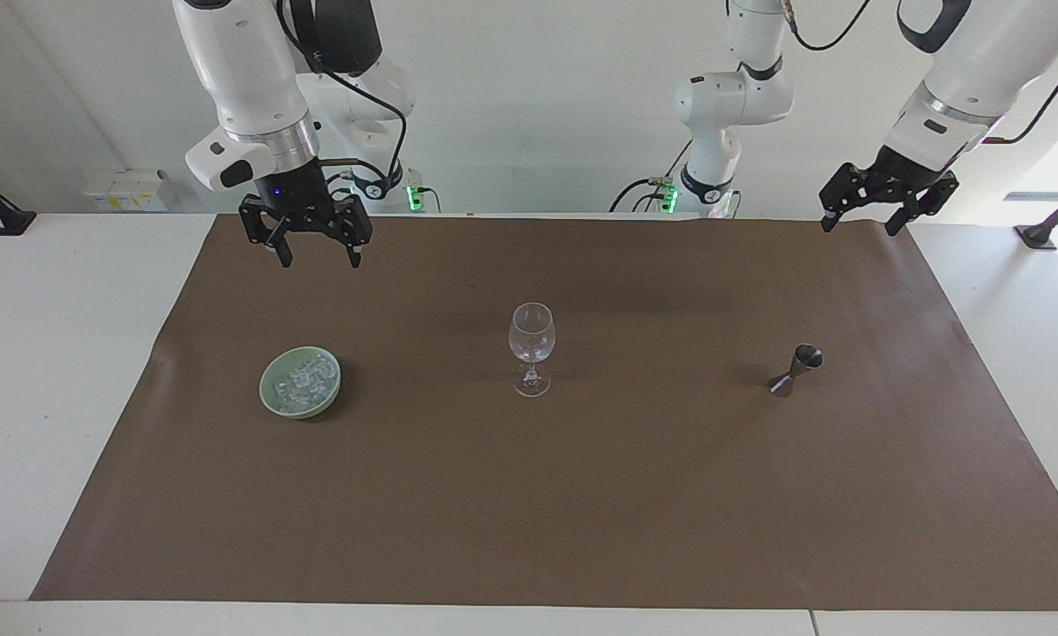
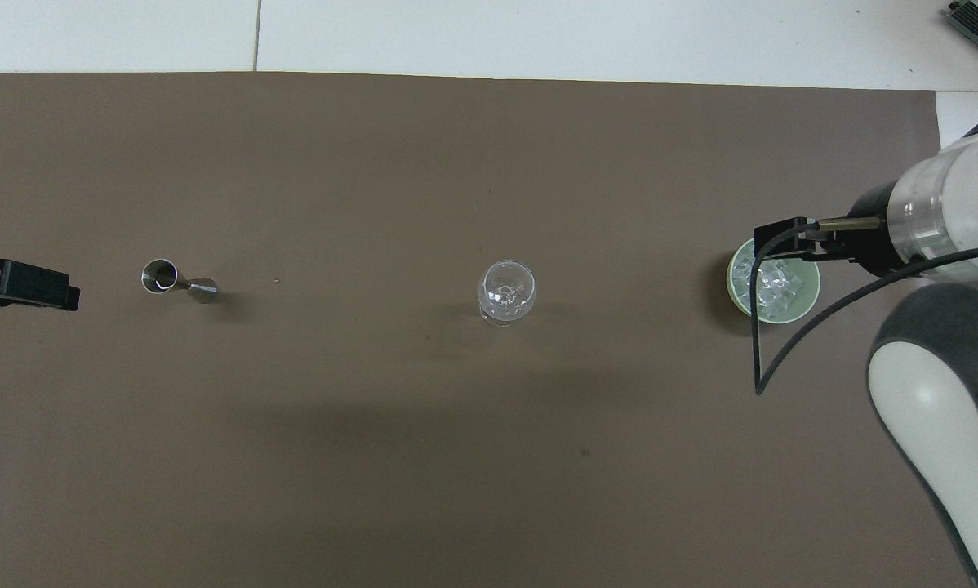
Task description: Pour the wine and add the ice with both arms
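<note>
We see both the right gripper [image 1: 315, 256] and left gripper [image 1: 863, 227] empty, jaws wide apart; ice [image 1: 304, 380] fills the bowl [image 1: 273, 399], the wine glass [image 1: 532, 334] empty

Your right gripper [image 1: 314, 247] hangs raised on its arm, pointing straight down with its fingers [image 1: 283, 251] spread wide apart. Your left gripper [image 1: 865, 218] is held up at its own end of the table, pointing straight down, its fingers parted too.

The desk [image 1: 52, 353] is covered by a brown mat [image 1: 582, 512]; a green bowl [image 1: 273, 397], a wine glass [image 1: 532, 344] and a jigger [image 1: 797, 369] are placed on it.
</note>
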